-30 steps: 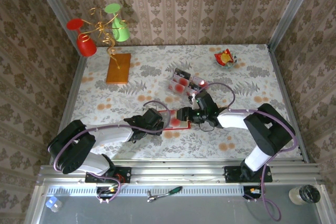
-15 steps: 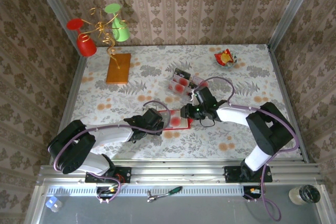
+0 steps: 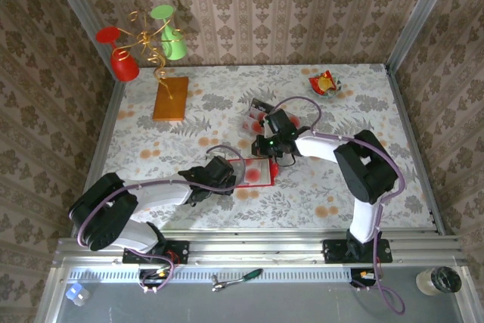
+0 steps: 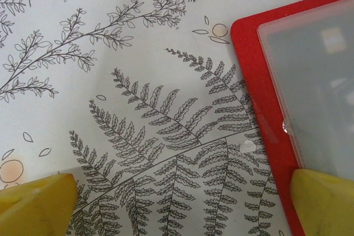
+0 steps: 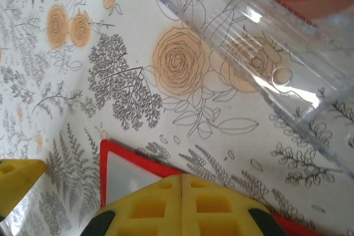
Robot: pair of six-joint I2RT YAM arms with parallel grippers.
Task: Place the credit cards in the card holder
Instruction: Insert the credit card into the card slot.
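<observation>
While spreading the left claw (image 4: 180, 207) wide across the left edge of the red card holder (image 3: 261, 175), open flat on the worktop (image 3: 340, 187), holds the right claw (image 5: 182, 181) fully closed at its far edge, near the credit cards (image 3: 255, 115).

Card holder (image 3: 261, 174): red, flat, open, clear pocket up. Credit cards (image 3: 255, 113): pale, red-blotched, clustered just beyond, partly hidden.

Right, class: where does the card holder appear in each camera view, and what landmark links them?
Top external: card holder just below the picture's centre.
Left wrist: its red corner at the right edge.
Right wrist: its red corner at the bottom, left of centre.
Shared landmark: the fern-print tablecloth.
</observation>
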